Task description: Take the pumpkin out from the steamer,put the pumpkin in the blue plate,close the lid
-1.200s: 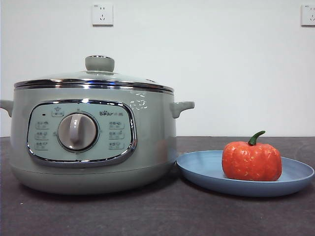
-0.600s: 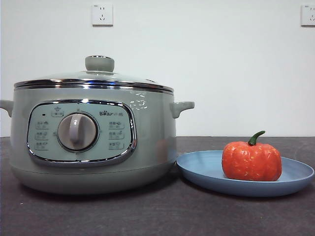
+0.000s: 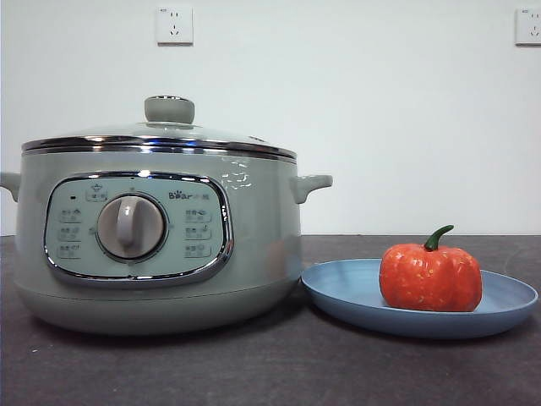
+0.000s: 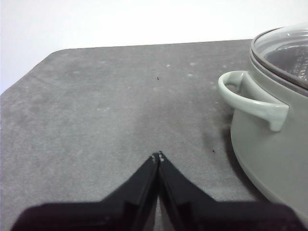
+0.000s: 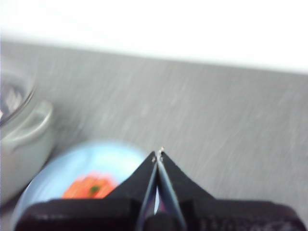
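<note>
- Front view is showing me the pumpkin [image 3: 430, 278] sitting upright on the blue plate [image 3: 347, 292], toward the side away from the pot, green stem curling up.
- I am seeing the blue plate resting on the counter [image 3: 254, 364] with its near rim just beside the base of the steamer [image 3: 254, 254]; I cannot tell whether they are touching.
- I am reading the lid [image 3: 161, 139] as seated flat on the steamer, chrome rim level all round and knob on top, so by my judgement every step of the task is looking done.
- I am watching the left tool [image 4: 158, 157] with its jaws pressed together, holding nothing, hanging over bare counter beside the steamer's side handle [image 4: 250, 98].
- I am watching the right tool [image 5: 158, 154], jaws likewise closed and empty, hanging above the plate's edge; that picture is blurring, so the arm is probably moving.
- I am judging the main risk to be a stray arm sweep: the right tool clipping the plate rim could send the pumpkin rolling off, and the left one catching the handle could jolt the lid askew.
</note>
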